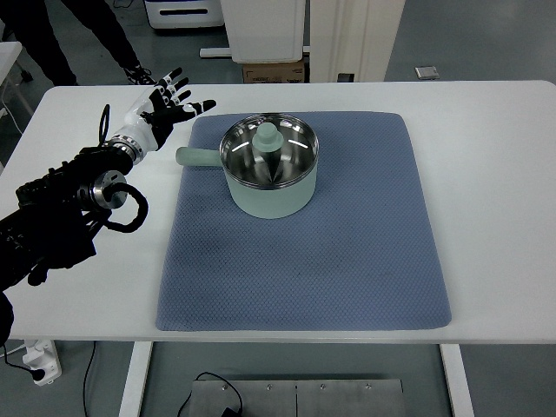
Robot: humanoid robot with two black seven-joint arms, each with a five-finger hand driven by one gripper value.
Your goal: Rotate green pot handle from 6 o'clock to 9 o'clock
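The handle (pixel 195 157) of the green pot (pixel 269 201) is pointed toward frame left. The left robot hand (pixel 162 110) is held spread, empty.

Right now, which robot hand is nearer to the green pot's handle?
Left. The left hand hovers just up-left of the handle, fingers spread, not touching. The right hand is out of view.
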